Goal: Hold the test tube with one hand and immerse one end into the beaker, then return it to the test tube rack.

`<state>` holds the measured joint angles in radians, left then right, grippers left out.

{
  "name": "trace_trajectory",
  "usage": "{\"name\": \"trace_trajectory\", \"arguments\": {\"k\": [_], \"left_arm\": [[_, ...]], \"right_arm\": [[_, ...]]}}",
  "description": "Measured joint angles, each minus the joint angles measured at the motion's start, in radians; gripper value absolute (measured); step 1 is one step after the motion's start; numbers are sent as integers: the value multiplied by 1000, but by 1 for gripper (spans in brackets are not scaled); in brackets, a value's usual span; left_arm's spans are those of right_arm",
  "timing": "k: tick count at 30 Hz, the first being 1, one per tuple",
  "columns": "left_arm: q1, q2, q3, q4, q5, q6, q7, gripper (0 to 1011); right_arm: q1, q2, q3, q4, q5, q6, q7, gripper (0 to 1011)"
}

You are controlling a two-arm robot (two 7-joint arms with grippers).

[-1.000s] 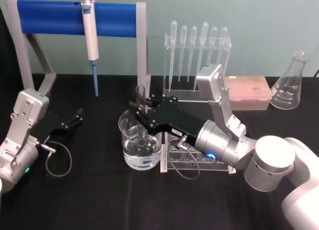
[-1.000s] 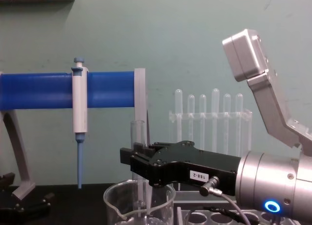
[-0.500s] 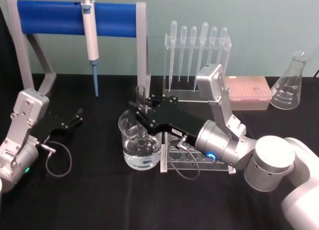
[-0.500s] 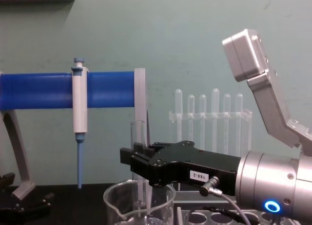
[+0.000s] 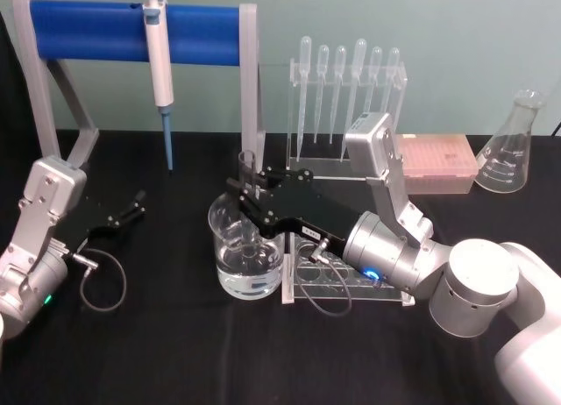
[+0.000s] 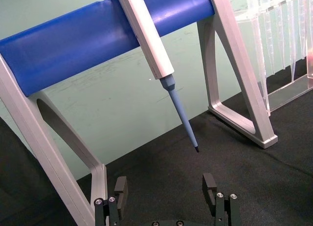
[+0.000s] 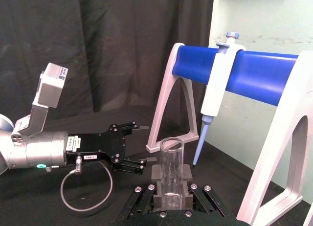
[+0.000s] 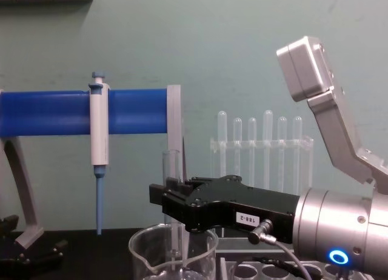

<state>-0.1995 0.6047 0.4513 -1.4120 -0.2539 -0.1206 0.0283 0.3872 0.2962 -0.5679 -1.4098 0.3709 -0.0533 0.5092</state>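
Observation:
The test tube [image 5: 247, 170] stands upright with my right gripper [image 5: 249, 195] shut on its middle. Its lower end reaches down inside the beaker [image 5: 223, 247], which holds some clear liquid; I cannot tell if the tip touches the liquid. From the chest, the test tube [image 8: 171, 168] rises above the black right gripper [image 8: 171, 202] and runs down behind the wall of the beaker [image 8: 142, 250]. The right wrist view has the test tube [image 7: 171, 169] clamped between the pads. My left gripper [image 5: 134, 207] rests open at the table's left, and its fingers [image 6: 120, 189] stand wide apart.
A blue-bar stand [image 5: 88, 32] at the back left carries a white-and-blue pipettor [image 5: 160, 63]. A rack of plastic pipettes [image 5: 346, 81] stands behind the beaker. A clear tube rack [image 5: 342, 280] lies under my right arm. A pink tip box [image 5: 438, 159] and a flask [image 5: 513, 146] are back right.

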Motion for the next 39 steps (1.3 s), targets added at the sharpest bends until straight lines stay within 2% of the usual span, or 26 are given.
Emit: {"name": "trace_trajectory", "arguments": {"k": [39], "left_arm": [[0, 0, 0, 0, 0, 0, 0, 1000]], "right_arm": [[0, 0, 0, 0, 0, 0, 0, 224]]}}
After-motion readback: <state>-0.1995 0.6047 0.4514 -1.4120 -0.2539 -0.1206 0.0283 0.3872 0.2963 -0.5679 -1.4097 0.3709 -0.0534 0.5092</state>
